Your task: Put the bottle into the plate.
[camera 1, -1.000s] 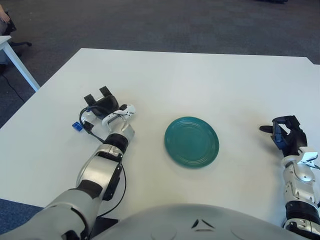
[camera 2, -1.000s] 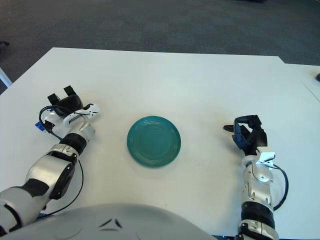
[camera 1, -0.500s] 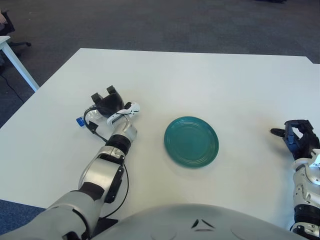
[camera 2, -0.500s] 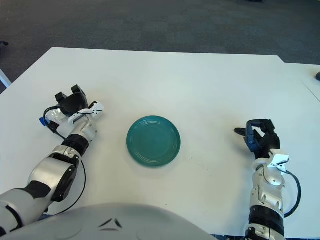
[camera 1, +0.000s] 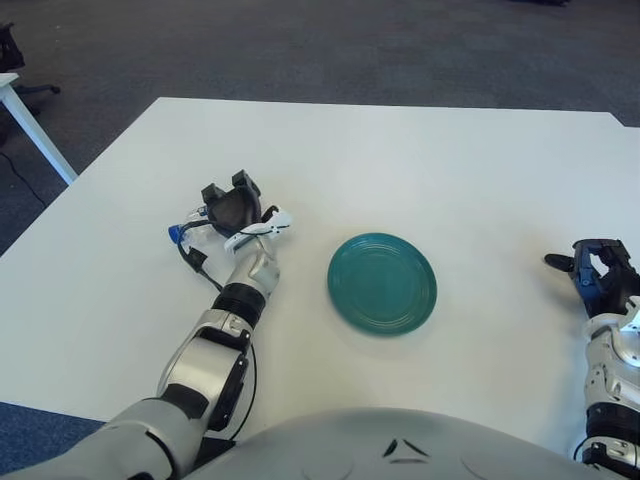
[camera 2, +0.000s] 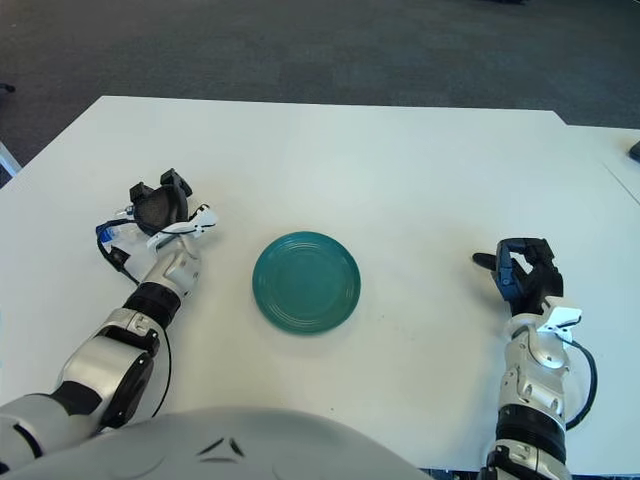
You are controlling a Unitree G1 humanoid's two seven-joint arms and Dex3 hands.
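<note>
**L hand on bottle, plate bare**

My left hand (camera 1: 232, 208) is out over the left part of the table (camera 2: 400, 160), fingers (camera 2: 176, 184) curled round a small bottle (camera 1: 196, 224). I only see bits of it: a blue cap (camera 1: 174, 234) poking out on the hand's left side and a pale body mostly hidden under the dark palm. Can't tell if it's lifted or resting on the tabletop. White wrist piece points toward the plate, forearm runs back down to my body at bottom left.

Plate (camera 2: 306, 281) is teal, round, flat on the table near centre, to the right of the L hand and well apart from it. Nothing in it.

R hand (camera 2: 525, 277) sits near the table's right edge, well apart from the plate on the other side. Palm faces left, dark fingers loosely bent w/ blue showing inside, holding nothing. Forearm goes straight down to the bottom edge.

Dark carpet beyond the table's far edge.
</note>
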